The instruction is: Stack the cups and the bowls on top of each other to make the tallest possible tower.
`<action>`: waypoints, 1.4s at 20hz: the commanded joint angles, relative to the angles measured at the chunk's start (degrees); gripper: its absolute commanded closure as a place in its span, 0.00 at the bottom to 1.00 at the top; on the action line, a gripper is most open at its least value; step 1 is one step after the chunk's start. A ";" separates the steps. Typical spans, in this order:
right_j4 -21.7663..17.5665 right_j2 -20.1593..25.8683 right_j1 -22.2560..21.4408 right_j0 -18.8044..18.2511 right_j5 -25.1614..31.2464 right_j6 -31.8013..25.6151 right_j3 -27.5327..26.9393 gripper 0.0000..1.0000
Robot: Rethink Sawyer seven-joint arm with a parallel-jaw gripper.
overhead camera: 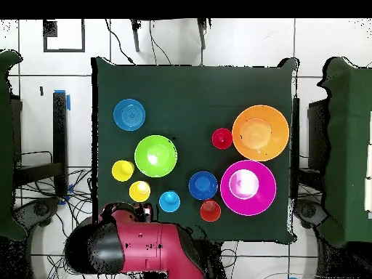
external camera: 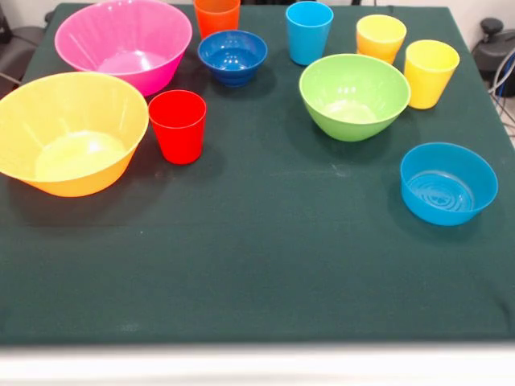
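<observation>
Every cup and bowl stands upright and apart on the green cloth; no tower is in view. In the front view the pink bowl (external camera: 88,36) and yellow-orange bowl (external camera: 48,121) sit at the left, with the red cup (external camera: 179,125) beside them. Along the far side are the orange cup (external camera: 216,14), dark blue bowl (external camera: 232,56), light blue cup (external camera: 309,30) and two yellow cups (external camera: 381,36) (external camera: 430,72). The green bowl (external camera: 354,95) is right of centre and the light blue bowl (external camera: 448,182) lies nearer at the right. The gripper is not visible in the front view.
In the overhead view the red arm (overhead camera: 145,247) is over the table's bottom edge. The green tablecloth (external camera: 257,265) has a wide bare stretch toward the front view's near edge. Chairs and cables surround the table.
</observation>
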 commanded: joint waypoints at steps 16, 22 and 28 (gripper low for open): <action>-1.31 1.80 4.22 -1.12 -0.52 6.70 -2.46 0.00; -1.11 1.98 3.94 -1.41 0.25 6.12 -2.41 0.00; -1.14 2.13 4.68 -1.18 0.81 6.63 -3.55 0.00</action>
